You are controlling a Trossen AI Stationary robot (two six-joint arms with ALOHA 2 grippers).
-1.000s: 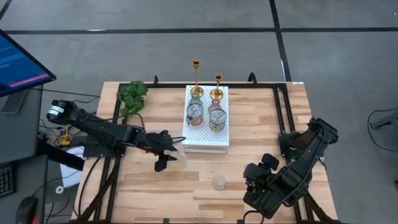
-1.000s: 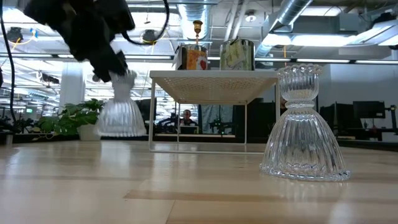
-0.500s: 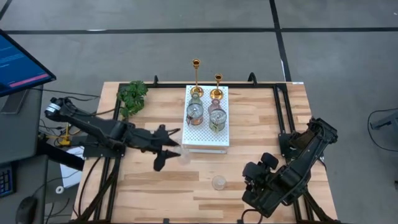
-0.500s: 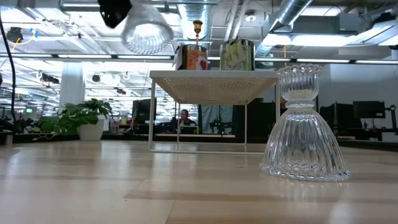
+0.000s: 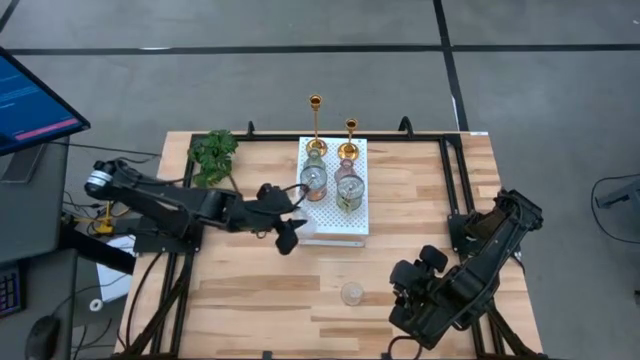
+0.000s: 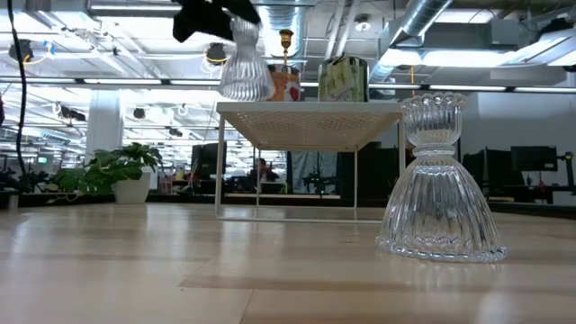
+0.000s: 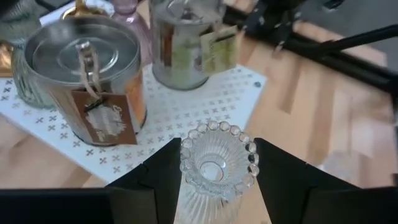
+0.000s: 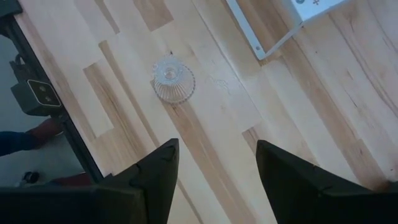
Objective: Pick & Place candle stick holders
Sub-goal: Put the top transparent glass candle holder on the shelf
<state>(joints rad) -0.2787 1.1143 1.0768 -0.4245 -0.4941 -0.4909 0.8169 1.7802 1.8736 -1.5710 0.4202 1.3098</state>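
Held a clear ribbed glass candle stick holder [image 7: 217, 171] in the left gripper [image 7: 217, 149], dark fingers clamped either side of its beaded upper cup. Carried it aloft, flared base downward and off the wooden counter [image 5: 250, 300], as the low view showed, about level with the top of the white dotted rectangular board [image 5: 335, 228] and just at its left front corner. Gripped high on the neck, probably to leave the base free to land flat on the raised board. Kept it near upright, likely for the same reason.

Found the back of the board already crowded: two silvery round tins with paper tags [image 5: 313, 180], green and pink waisted glass candle stick holders behind them, and two slim gold metal candle sticks [image 5: 316, 120] at the far edge. Left only the near strip bare, hence, by the look of it, the approach from the front corner.

Saw a second clear ribbed glass holder [image 5: 351, 293] standing upright on the counter, well apart from the board and near the right arm. Parked the right gripper [image 8: 214, 162] above the counter's right front part, fingers spread with nothing between them, looking down on that holder; presumably placed there to take it next. Left the leafy green plant [image 5: 213, 152] at the counter's far left corner, clear of the work.
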